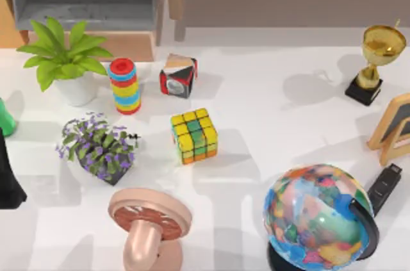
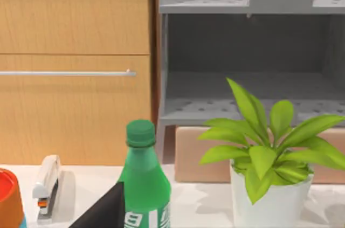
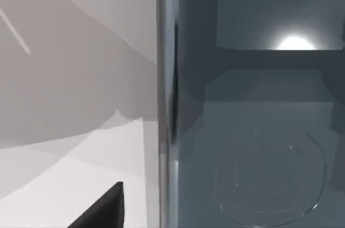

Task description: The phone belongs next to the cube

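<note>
Two tools each show as a black wedge cut off by the picture's edge, the left tool [image 2: 102,209] in front of a green bottle [image 2: 143,185] and the right tool [image 3: 102,206] over the pale surface [image 3: 64,185]; whether either is clenched or released, I cannot tell. Close before the right wrist camera, a glossy dark grey slab with a thin silvery edge looks like the phone [image 3: 253,131], running past the frame, so its place relative to the cube [image 1: 194,135] cannot be told. Far left of the cube, the left arm [image 1: 8,178] is cropped. Right of the cube, a globe [image 1: 317,216] hides one end of a black stick [image 1: 384,188].
</note>
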You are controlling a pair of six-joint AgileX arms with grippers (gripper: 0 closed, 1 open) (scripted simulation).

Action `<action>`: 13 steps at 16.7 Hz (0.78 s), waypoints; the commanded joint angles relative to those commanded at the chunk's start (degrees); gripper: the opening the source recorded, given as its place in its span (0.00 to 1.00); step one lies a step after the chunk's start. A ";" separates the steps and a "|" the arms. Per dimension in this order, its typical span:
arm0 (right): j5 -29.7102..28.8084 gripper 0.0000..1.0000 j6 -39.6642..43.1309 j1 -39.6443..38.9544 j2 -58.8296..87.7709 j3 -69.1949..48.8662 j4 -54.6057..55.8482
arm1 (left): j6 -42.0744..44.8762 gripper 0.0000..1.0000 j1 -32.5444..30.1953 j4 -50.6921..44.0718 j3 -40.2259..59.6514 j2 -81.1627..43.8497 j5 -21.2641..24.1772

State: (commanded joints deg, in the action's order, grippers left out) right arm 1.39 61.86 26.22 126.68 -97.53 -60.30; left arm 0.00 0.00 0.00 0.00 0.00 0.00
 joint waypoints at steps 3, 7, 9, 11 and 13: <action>-0.01 1.00 -0.06 0.04 1.31 1.81 3.13 | 0.00 1.00 0.00 0.00 0.00 0.00 0.00; -0.03 1.00 -0.07 0.05 3.03 4.12 7.17 | 0.00 1.00 0.00 0.00 0.00 0.00 0.00; -0.03 1.00 -0.07 0.05 3.03 4.12 7.17 | 0.00 1.00 0.00 0.00 0.00 0.00 0.00; -0.03 0.92 -0.07 0.05 3.03 4.12 7.17 | 0.00 1.00 0.00 0.00 0.00 0.00 0.00; -0.03 0.77 -0.07 0.05 3.03 4.12 7.17 | 0.00 1.00 0.00 0.00 0.00 0.00 0.00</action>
State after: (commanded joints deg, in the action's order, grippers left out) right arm 1.36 61.79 26.27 129.71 -93.41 -53.14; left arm 0.00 0.00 0.00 0.00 0.00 0.00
